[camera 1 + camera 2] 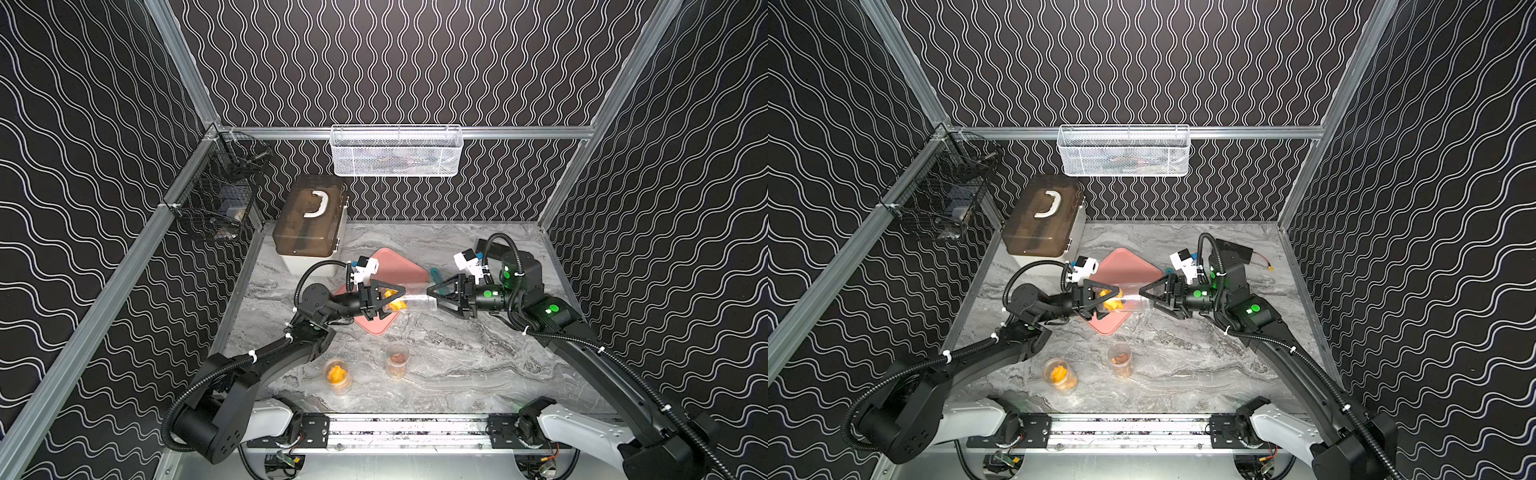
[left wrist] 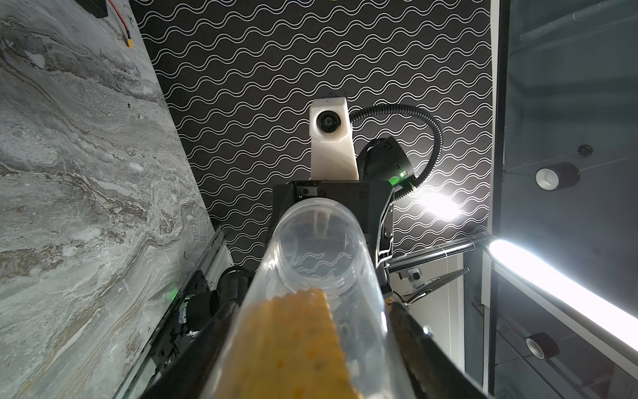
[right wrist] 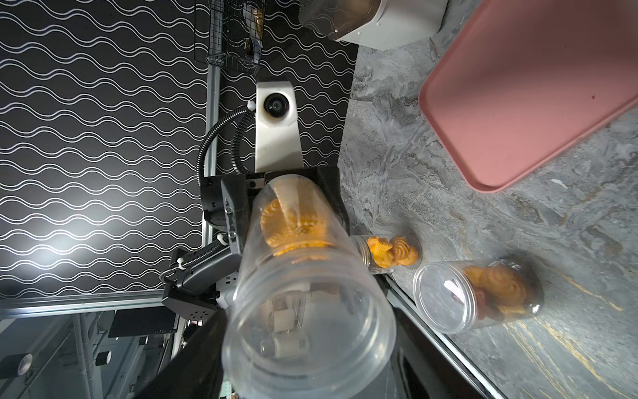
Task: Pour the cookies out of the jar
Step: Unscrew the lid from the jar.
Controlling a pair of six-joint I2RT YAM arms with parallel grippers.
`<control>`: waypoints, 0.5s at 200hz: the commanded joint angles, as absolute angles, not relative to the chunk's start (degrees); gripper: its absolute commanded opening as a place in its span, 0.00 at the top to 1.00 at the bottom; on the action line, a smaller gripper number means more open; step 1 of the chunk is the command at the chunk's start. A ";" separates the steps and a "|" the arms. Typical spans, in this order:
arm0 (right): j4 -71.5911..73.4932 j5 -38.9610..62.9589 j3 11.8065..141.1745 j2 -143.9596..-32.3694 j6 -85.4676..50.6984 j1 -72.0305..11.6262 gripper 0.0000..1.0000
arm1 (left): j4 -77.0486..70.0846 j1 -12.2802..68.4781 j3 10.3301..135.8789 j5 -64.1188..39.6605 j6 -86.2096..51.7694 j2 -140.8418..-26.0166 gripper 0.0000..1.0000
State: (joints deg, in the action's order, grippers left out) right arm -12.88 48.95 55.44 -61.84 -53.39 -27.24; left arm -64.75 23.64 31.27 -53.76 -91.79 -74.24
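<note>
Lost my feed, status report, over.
Status: jar level near pink tray; left gripper shut on its base; right gripper at its mouth, grip unclear; cookies inside, mouth likely blocked.

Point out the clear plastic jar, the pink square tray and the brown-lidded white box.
clear plastic jar (image 1: 414,302): top view, clear side wall
pink square tray (image 1: 397,267): top view, bare floor
brown-lidded white box (image 1: 305,227): top view, brown lid

Left gripper (image 1: 392,302), clamped, and right gripper (image 1: 434,298) point at each other, nearly tip to tip.
</note>
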 commanded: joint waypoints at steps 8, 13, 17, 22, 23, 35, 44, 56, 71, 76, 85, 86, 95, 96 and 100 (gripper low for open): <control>-10.65 49.82 55.27 -61.83 -54.36 -27.24 0.30 | -69.22 23.52 31.27 -54.33 -93.68 -74.25 0.58; -10.59 49.83 55.15 -61.84 -54.44 -27.21 0.30 | -69.05 23.53 31.20 -54.32 -93.64 -74.12 0.58; -10.48 49.83 55.14 -61.82 -54.47 -27.21 0.30 | -68.92 23.51 31.12 -54.36 -93.49 -74.02 0.58; -10.36 49.83 55.06 -61.87 -54.57 -27.22 0.31 | -68.68 23.55 31.11 -54.32 -93.40 -73.94 0.58; -10.32 49.83 55.13 -61.83 -54.62 -27.23 0.31 | -68.62 23.55 31.11 -54.38 -93.42 -73.88 0.58; -9.89 49.83 55.01 -61.74 -54.67 -27.23 0.32 | -68.00 23.55 31.20 -54.44 -93.12 -73.65 0.58; -9.84 49.67 54.91 -61.62 -54.67 -27.19 0.33 | -67.61 23.54 31.16 -54.44 -92.94 -73.39 0.58; -9.35 49.74 54.59 -61.45 -54.84 -27.25 0.34 | -67.24 23.55 31.29 -54.49 -92.85 -73.35 0.58; -8.42 49.85 53.91 -61.26 -55.27 -27.25 0.34 | -67.49 23.54 31.33 -54.48 -93.27 -73.28 0.58; -8.06 50.05 53.65 -61.20 -55.51 -27.24 0.35 | -67.50 23.55 31.31 -54.48 -93.37 -73.20 0.58; -7.45 50.09 53.27 -61.24 -55.70 -27.21 0.35 | -67.50 23.55 31.29 -54.46 -93.50 -73.04 0.59; -7.41 50.14 53.26 -61.25 -55.71 -27.23 0.35 | -67.46 23.55 31.29 -54.43 -93.51 -72.99 0.59; -7.20 50.17 53.09 -61.21 -55.72 -27.21 0.36 | -67.13 23.55 31.29 -54.49 -93.37 -72.79 0.59; -7.20 50.16 53.09 -61.24 -55.72 -27.19 0.36 | -67.10 23.55 31.29 -54.49 -93.35 -72.74 0.59; -7.16 50.18 52.99 -61.24 -55.64 -27.20 0.36 | -66.92 23.55 31.29 -54.42 -93.26 -72.69 0.59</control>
State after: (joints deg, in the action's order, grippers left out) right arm -9.91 49.69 53.49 -61.41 -55.05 -27.24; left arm -63.72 23.64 31.14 -53.80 -92.01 -73.52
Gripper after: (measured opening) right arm 0.664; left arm 0.664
